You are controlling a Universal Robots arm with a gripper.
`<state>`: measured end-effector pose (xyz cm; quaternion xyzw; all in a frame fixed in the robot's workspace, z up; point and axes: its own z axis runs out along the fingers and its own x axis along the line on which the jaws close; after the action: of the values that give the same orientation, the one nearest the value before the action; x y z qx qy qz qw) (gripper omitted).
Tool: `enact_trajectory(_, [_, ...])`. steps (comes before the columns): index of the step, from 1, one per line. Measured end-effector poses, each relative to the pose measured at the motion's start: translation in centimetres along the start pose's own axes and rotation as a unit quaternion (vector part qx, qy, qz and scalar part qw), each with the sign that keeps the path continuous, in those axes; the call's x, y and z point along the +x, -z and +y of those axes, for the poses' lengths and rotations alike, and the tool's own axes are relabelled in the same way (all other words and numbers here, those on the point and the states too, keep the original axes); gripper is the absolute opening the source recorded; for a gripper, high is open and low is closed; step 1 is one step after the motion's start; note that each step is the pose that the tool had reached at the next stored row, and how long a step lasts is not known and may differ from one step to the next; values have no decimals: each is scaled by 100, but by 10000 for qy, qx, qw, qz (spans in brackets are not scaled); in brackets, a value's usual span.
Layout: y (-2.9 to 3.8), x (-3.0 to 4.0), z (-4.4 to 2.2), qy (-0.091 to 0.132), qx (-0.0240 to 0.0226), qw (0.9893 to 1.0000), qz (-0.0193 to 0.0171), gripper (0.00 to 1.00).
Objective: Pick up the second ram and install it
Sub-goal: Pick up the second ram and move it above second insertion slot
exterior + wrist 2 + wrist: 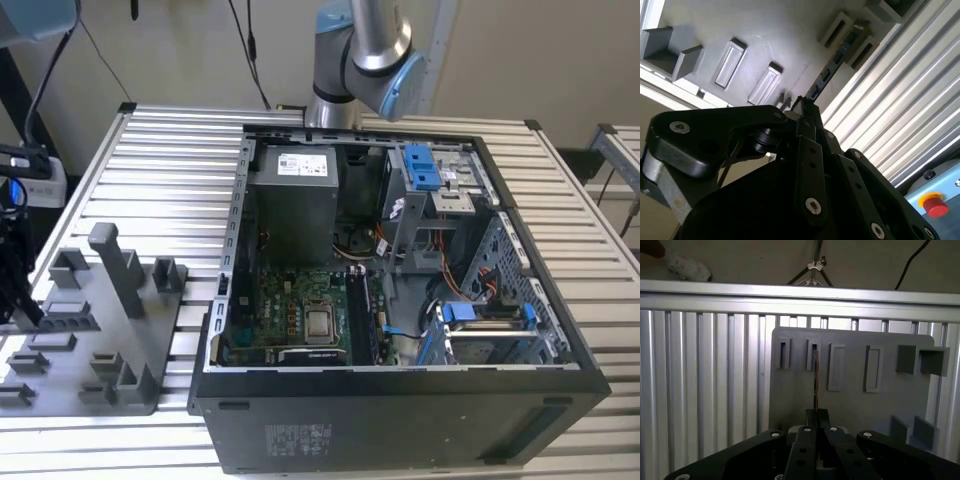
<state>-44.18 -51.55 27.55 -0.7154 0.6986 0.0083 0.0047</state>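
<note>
Nearest, in the first wrist view, the gripper (815,414) is squeezing its two black fingers tight on the one second ram (815,380). The ram is showing edge-on as a thin dark strip reaching away from the fingertips. Its far end is lying over one of two narrow open slots in the grey tray (800,390), the slot next to the raised bars. Whether it is sitting in that slot or hanging just above it, I cannot tell. Two closed raised bars are standing in the same row beside the slots. The tray is resting on the ribbed aluminium counter (700,380). In the exterior view, further along the counter, one open computer case (400,410) is lying on its side, with its motherboard (290,310) facing up.
</note>
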Motion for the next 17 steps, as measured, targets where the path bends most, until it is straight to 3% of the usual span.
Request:
enact_trajectory(8, [14, 0, 1, -1, -1, 10000, 2, 13])
enact_trajectory(17, [182, -3, 1, -1, 0, 10000, 1, 13])
